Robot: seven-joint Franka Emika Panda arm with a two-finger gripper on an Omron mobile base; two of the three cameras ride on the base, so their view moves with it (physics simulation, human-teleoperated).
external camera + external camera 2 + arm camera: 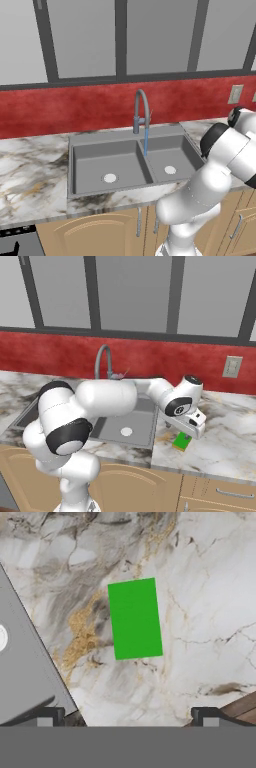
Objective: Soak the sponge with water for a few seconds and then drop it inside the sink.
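Marbled stone made up the surface that ran under a red backsplash and grey windows, with the sink set into it and the water falling in a thin blue stream from the faucet toward the divider edge of the right-hand basin. The sponge lay flat on the surface just beside the sink's right rim, near the front edge, its green top up and nothing touching it. The hand hung directly above the sponge, and in the hand view its two dark fingertips stood wide apart, empty, with the sponge above their line and about centred from side to side. The step in hand looked like the reach to pick up. To do it well, the hand probably needed to shift until the sponge sat between the fingers, turn so they closed across its short sides, then descend straight. Since the block was thin, closing low near the surface, without scraping it, seemed wise; a soft sponge would likely compress, so a firm squeeze would be needed.
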